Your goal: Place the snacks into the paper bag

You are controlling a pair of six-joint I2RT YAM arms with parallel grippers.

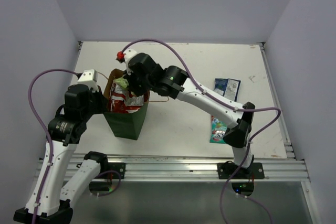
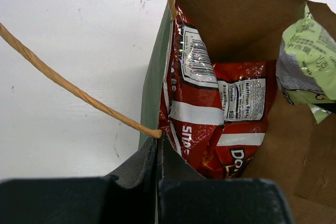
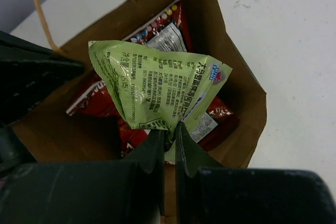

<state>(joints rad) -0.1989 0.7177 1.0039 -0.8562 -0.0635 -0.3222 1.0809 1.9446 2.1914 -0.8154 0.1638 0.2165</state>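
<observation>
The dark green paper bag (image 1: 127,121) stands upright at the table's left; its brown inside shows in the left wrist view (image 2: 231,14) and the right wrist view (image 3: 236,85). The red chip bag (image 2: 210,124) stands inside it. My left gripper (image 2: 158,142) is shut on the bag's left wall beside a string handle (image 2: 68,85). My right gripper (image 3: 169,132) is shut on the small pale green packet (image 3: 152,90) and holds it over the bag's mouth; the packet also shows in the top view (image 1: 122,83). The dark blue-white packet (image 1: 227,87) and the teal-pink packet (image 1: 217,129) lie on the table at the right.
The right arm (image 1: 205,95) stretches across the table from its base at the near right edge. A metal rail (image 1: 173,163) runs along the near edge. White walls close in the table on three sides.
</observation>
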